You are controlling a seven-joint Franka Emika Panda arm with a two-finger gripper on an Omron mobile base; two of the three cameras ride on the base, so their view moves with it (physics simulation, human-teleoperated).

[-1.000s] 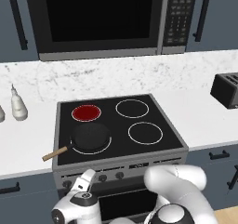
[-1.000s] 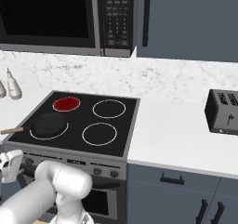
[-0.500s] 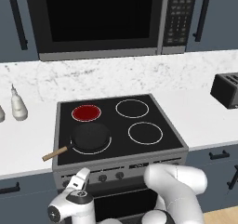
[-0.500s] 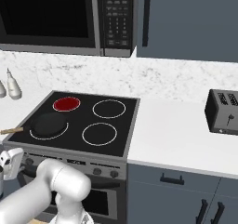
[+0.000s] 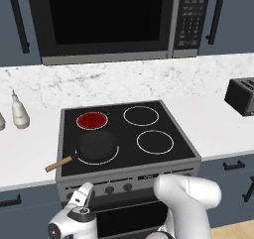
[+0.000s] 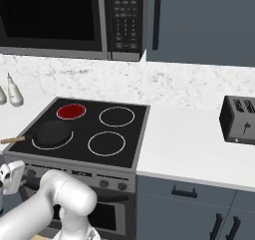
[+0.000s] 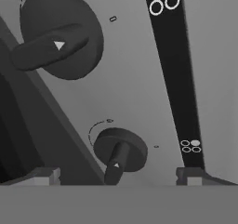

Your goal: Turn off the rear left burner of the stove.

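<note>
my jaws (image 7: 116,174) stand wide in front of the stove's (image 5: 149,171) grey steel front panel, holding nothing. in the hand view my two dark fingertips (image 7: 42,175) rise well apart at the bottom, and a small dark knob (image 7: 120,151) with a white pointer mark sits between them, not touched by either. a second, larger-looking knob (image 7: 58,37) lies toward the upper left of that view, and a black strip (image 7: 179,74) with small white ring symbols runs down the panel beside both knobs.

from the left base view my hand (image 5: 74,218) is low at the left end of the stove's front, just under the row of knobs.

the rear left burner (image 5: 93,119) glows as a red disc at the back left corner of the black glass cooktop. just in front of it, on the front left burner, sits a black frying pan (image 5: 95,146) with a wooden handle sticking out over the cooktop's left front edge. the two right burners show as plain white rings.

on the tabletop left of the stove stands a pale bottle (image 5: 20,113) near the back wall. a dark toaster (image 6: 240,119) sits at the right end of the tabletop, and a black microwave (image 5: 111,20) hangs above the stove.
</note>
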